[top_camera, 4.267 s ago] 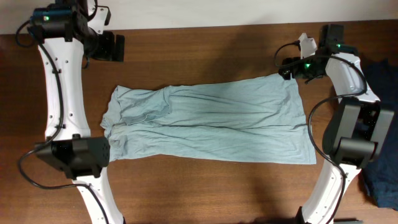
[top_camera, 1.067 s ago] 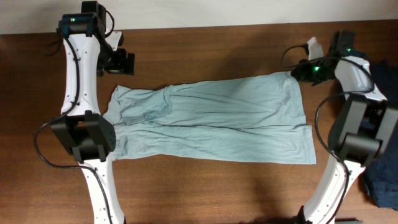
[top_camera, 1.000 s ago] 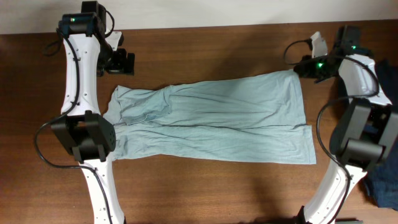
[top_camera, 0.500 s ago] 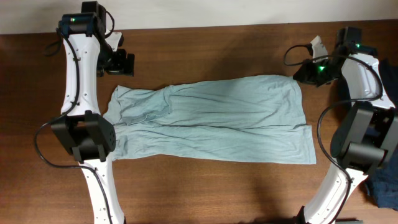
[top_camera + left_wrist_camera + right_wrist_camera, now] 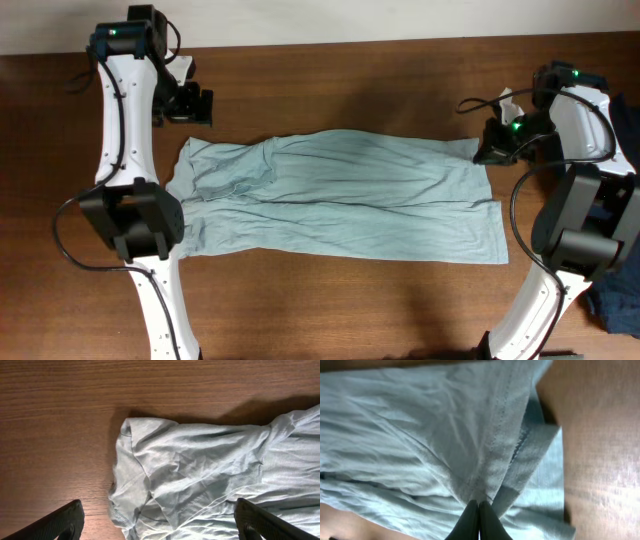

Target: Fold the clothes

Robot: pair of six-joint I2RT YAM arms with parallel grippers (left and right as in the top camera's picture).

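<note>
The clothes (image 5: 340, 195), a pale grey-blue T-shirt, lie folded into a long strip across the wooden table, with the sleeve end at the left. My left gripper (image 5: 190, 103) hovers open just beyond the far left corner. In the left wrist view its fingers (image 5: 67, 517) stand wide apart over the crumpled sleeve (image 5: 150, 475). My right gripper (image 5: 487, 150) is shut on the shirt's far right hem corner. The right wrist view shows the hem (image 5: 515, 455) gathered into folds that run to the closed tips (image 5: 479, 505).
A dark navy garment (image 5: 612, 285) lies at the table's right edge, behind the right arm's base. The left arm's base (image 5: 135, 225) stands close to the shirt's near left corner. Bare wood (image 5: 330, 300) lies in front of the shirt.
My right gripper has moved toward the near side, dragging the far right hem corner with it onto the shirt. The left gripper has moved down.
</note>
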